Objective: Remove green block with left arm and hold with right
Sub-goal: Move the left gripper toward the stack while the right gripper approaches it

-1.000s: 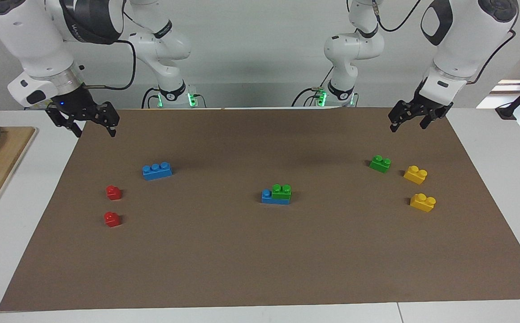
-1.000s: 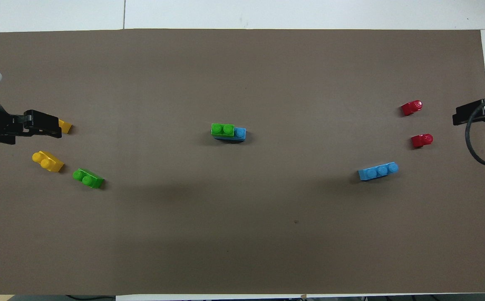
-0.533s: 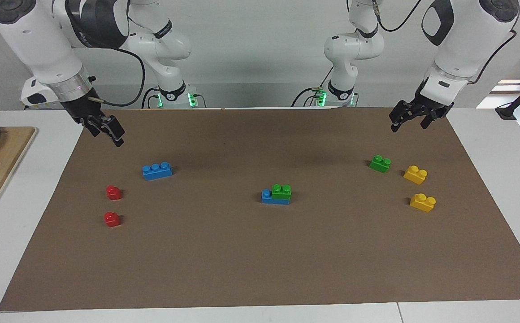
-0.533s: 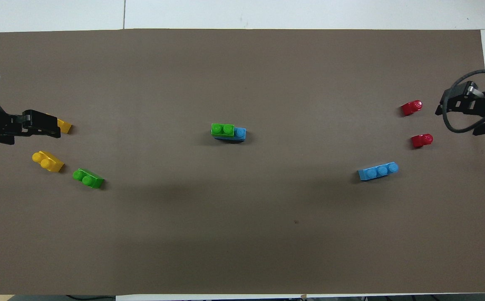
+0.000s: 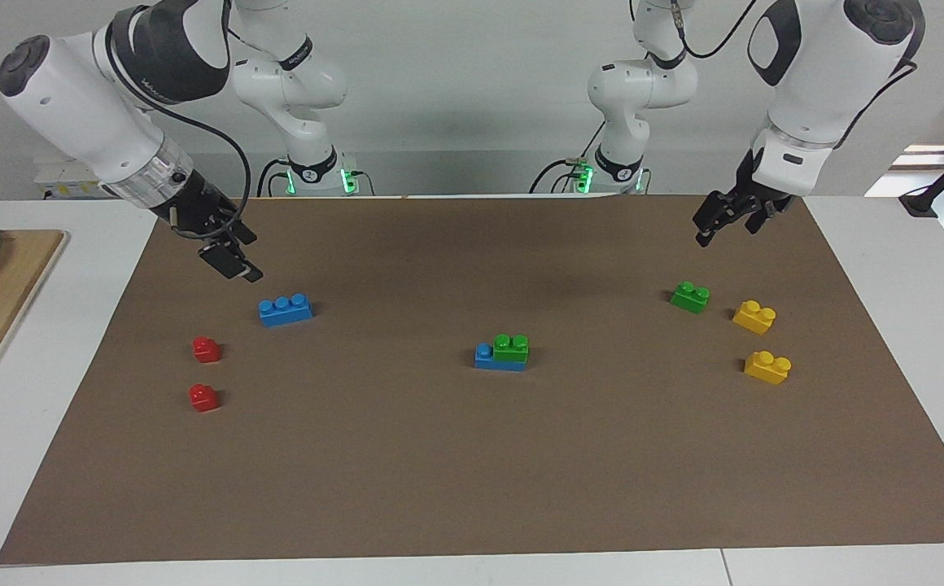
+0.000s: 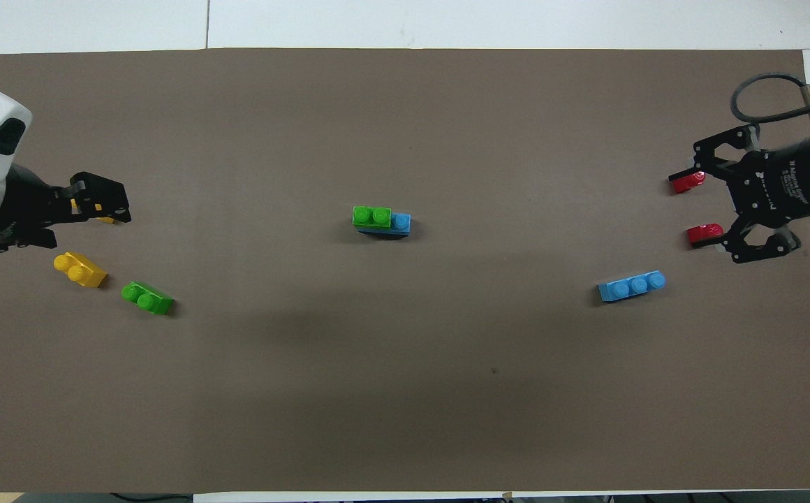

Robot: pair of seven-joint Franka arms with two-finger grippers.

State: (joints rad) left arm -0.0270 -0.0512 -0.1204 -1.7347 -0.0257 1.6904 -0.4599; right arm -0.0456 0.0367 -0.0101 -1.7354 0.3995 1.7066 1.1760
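Note:
A green block [image 5: 511,347] [image 6: 371,216] sits pressed onto one end of a blue brick [image 5: 485,356] [image 6: 401,222] in the middle of the brown mat. A second green block [image 5: 690,297] [image 6: 147,298] lies loose toward the left arm's end. My left gripper [image 5: 724,228] [image 6: 113,208] hangs open and empty over the mat's edge at that end, above a yellow brick. Over the two red blocks at the other end, my right gripper [image 5: 234,264] [image 6: 716,204] hangs open and empty. Neither gripper touches a block.
A loose three-stud blue brick [image 5: 286,309] [image 6: 632,286] and two red blocks [image 5: 207,349] [image 5: 203,397] lie toward the right arm's end. Two yellow bricks [image 5: 754,316] [image 5: 767,366] lie beside the loose green block. A wooden board [image 5: 0,301] rests off the mat.
The right arm has swung in from the mat's corner to above the red blocks, with its gripper turned. The left gripper has edged a little toward the middle. No block has moved.

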